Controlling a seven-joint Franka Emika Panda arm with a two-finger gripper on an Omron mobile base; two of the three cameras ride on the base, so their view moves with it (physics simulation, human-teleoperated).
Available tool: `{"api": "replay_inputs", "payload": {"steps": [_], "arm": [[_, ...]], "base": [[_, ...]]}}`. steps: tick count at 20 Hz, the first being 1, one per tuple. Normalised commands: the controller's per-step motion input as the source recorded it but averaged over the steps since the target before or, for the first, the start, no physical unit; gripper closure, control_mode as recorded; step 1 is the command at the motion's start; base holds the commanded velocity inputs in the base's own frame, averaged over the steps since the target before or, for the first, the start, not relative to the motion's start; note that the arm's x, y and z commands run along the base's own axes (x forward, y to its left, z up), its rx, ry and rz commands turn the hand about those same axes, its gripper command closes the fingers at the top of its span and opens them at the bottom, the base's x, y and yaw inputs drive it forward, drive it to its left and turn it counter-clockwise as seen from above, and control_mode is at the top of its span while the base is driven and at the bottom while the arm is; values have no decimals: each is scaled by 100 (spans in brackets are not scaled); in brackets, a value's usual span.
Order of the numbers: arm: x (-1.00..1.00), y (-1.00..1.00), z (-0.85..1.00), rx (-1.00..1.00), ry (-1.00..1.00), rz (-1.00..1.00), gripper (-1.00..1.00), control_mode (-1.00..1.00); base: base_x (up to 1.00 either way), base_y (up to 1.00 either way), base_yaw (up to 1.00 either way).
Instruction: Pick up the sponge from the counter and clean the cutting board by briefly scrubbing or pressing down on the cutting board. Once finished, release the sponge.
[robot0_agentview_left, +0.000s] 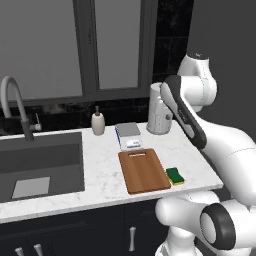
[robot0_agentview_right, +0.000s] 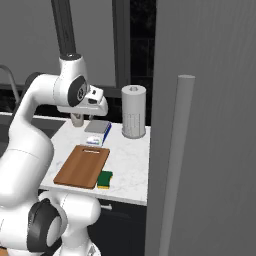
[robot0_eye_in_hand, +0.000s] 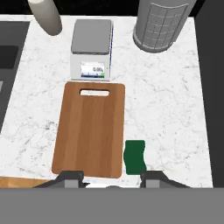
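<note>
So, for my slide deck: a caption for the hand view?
Open gripper above the cutting board, sponge beside it on the counter.

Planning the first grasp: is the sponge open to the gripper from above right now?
Probably yes. The sponge lies alone on the counter beside the cutting board, nothing over it, and the gripper hangs above with jaws open.

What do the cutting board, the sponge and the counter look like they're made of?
The cutting board looks like wood: brown, matte, with lengthwise grain streaks. The sponge seems to be soft foam, a yellow base under a dark green scouring layer, though its texture is too small to confirm. The counter looks like polished marble or a stone imitation: white with faint grey veins.
</note>
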Motion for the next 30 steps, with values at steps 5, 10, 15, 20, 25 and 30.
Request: {"api": "replay_inputs", "payload": {"steps": [5,10,15,20,25,30], "arm": [[-41,0,-10,0,1,0,-100,-100],[-57,-2,-21,0,1,0,-100,-100],[-12,-13,-25,0,2,-8,-100,-100],[0,-27,-56,0,8,-3,-100,-100],[0,-36,-43,0,7,-1,-100,-100],[11,-26,-34,0,5,0,-100,-100]], "base": [[0,0,0],[0,0,0],[0,0,0],[0,0,0],[0,0,0],[0,0,0]]}}
